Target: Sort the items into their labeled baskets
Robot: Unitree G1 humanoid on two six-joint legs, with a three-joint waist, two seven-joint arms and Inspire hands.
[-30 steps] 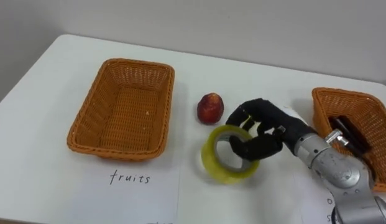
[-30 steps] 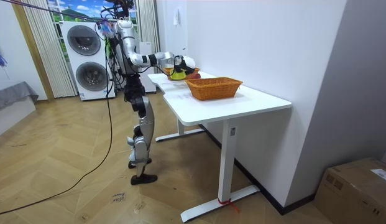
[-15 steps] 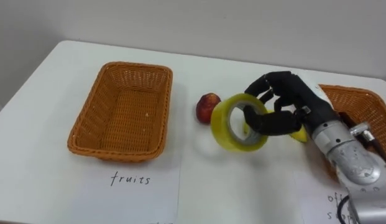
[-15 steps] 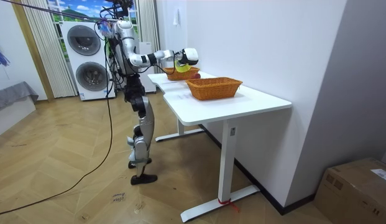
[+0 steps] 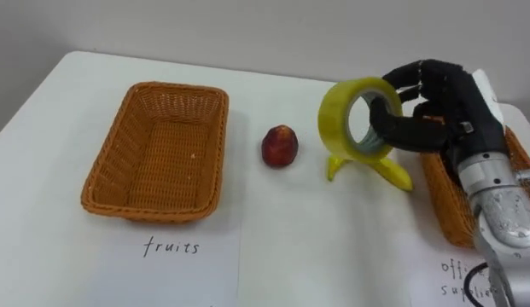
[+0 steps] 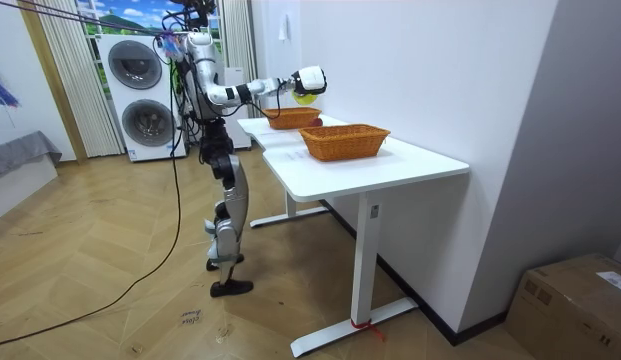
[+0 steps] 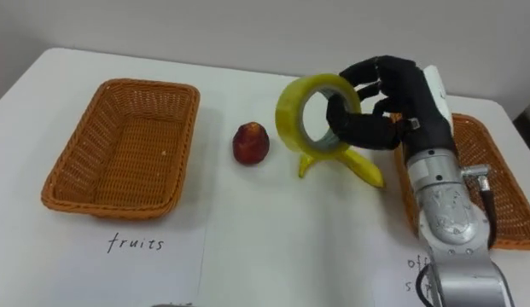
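Note:
My right hand is shut on a yellow roll of tape, thumb through its hole, and holds it in the air just left of the office-supplies basket at the right. A banana lies on the white table below the roll. A red fruit sits at the table's middle. The wicker fruit basket at the left has nothing in it. In the room view, the robot stands at the table's far end with its right hand raised over the table.
A paper sheet with the handwritten word "fruits" lies in front of the left basket. Another labelled sheet lies before the right basket. The table's far edge meets a pale wall.
My right hand has lifted the tape roll off the table and carried it up and to the right, towards the right basket. The banana behind it has come into view.

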